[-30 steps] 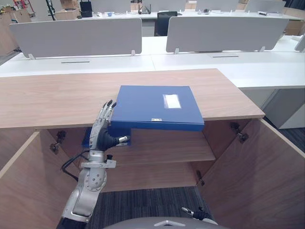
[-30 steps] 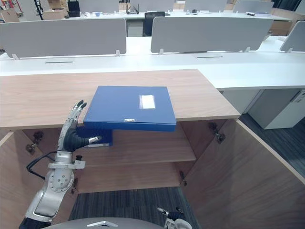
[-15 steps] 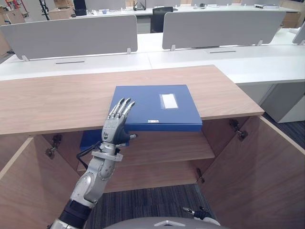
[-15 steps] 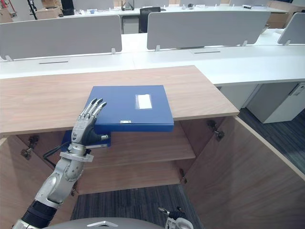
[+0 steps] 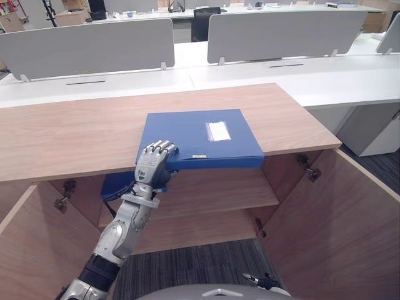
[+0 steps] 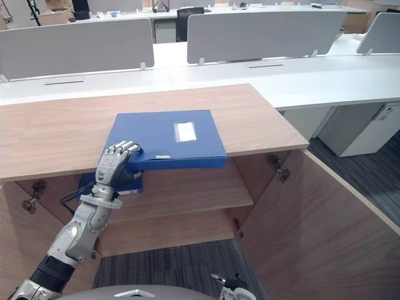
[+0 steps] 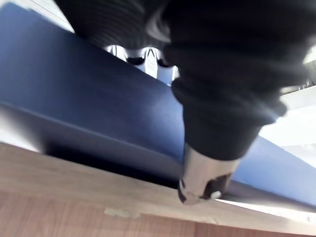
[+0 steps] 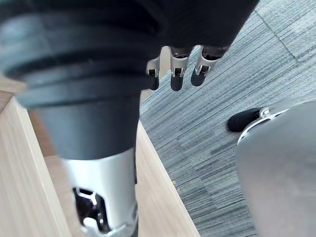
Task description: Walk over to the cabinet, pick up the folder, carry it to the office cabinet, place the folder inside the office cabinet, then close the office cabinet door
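A blue folder (image 5: 200,134) with a white label lies flat on the wooden cabinet top (image 5: 69,131), its near edge hanging over the front. My left hand (image 5: 153,164) is at the folder's near left corner, fingers curled over the top face. The left wrist view has the thumb (image 7: 202,180) below the folder (image 7: 74,98), by the cabinet's edge. My right hand (image 8: 177,64) hangs low over the carpet with straight fingers and holds nothing.
Both cabinet doors stand open, the left door (image 5: 31,250) and the right door (image 5: 350,231). Inside, a second blue folder (image 5: 115,184) lies on the wooden shelf (image 5: 212,190) at the left. White desks (image 5: 250,69) with grey dividers stand behind the cabinet.
My left hand came down from beside the folder's left edge, laid its straight fingers on top, then curled them over the corner. The camera moved nearer. The folder stays put.
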You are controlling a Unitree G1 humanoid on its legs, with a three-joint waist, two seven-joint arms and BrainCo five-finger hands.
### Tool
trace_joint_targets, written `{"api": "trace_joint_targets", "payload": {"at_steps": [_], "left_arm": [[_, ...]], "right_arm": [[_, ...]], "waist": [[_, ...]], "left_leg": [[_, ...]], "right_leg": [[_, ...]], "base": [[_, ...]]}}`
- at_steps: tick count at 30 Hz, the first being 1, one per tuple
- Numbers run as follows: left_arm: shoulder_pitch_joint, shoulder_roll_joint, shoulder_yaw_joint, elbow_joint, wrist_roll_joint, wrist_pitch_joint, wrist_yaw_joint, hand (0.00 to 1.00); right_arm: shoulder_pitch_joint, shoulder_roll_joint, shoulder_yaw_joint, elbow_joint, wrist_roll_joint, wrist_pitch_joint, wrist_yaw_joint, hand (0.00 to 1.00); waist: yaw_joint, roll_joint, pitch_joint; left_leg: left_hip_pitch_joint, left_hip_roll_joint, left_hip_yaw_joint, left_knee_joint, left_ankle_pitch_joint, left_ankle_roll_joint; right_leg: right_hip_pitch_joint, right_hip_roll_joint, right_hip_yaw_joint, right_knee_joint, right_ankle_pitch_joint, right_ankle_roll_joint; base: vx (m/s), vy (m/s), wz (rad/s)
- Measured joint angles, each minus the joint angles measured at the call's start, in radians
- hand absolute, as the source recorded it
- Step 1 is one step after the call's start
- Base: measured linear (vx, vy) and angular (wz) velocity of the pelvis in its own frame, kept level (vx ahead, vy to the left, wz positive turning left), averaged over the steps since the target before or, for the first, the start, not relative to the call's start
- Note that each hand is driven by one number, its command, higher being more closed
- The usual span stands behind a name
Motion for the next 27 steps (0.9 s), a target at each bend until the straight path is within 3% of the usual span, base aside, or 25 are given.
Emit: {"api": "trace_joint_targets", "payload": {"at_steps": [8, 14, 21, 27], "left_arm": [[0.008, 0.002, 0.007, -0.037, -0.031, -0.021, 0.001, 1.00], [0.087, -0.024, -0.004, -0.225, -0.244, -0.097, -0.001, 1.00], [0.119, -0.094, -0.100, -0.362, -0.475, -0.138, -0.003, 1.00], [0.139, -0.129, -0.103, -0.445, -0.641, -0.160, 0.001, 1.00]], "right_arm": [[0.003, -0.004, 0.003, 0.000, 0.000, 0.000, 0.000, 0.00], [-0.009, -0.011, 0.083, -0.008, 0.000, -0.006, -0.006, 0.00], [-0.005, -0.001, 0.191, -0.140, 0.001, -0.031, -0.039, 0.00], [0.011, 0.004, 0.230, -0.343, 0.011, -0.069, -0.063, 0.00]], "waist": [[-0.006, 0.004, -0.002], [0.000, 0.004, -0.005], [0.007, 0.013, -0.019], [0.011, 0.017, -0.023]], "left_leg": [[-0.001, 0.000, 0.001, 0.000, -0.001, 0.000], [-0.001, 0.001, 0.015, 0.001, -0.002, 0.000], [-0.018, 0.004, 0.028, 0.006, 0.000, 0.002], [-0.018, 0.003, 0.038, 0.001, 0.007, 0.013]], "right_leg": [[0.001, 0.000, 0.002, -0.007, 0.006, 0.001], [-0.009, 0.000, 0.024, -0.005, 0.015, 0.014], [-0.047, 0.001, 0.065, 0.008, 0.033, 0.014], [-0.071, 0.001, 0.083, 0.036, 0.032, 0.014]], "base": [[0.00, 0.000, 0.00], [0.00, 0.001, -0.07], [-0.02, 0.005, -0.15], [-0.07, 0.002, -0.07]]}}
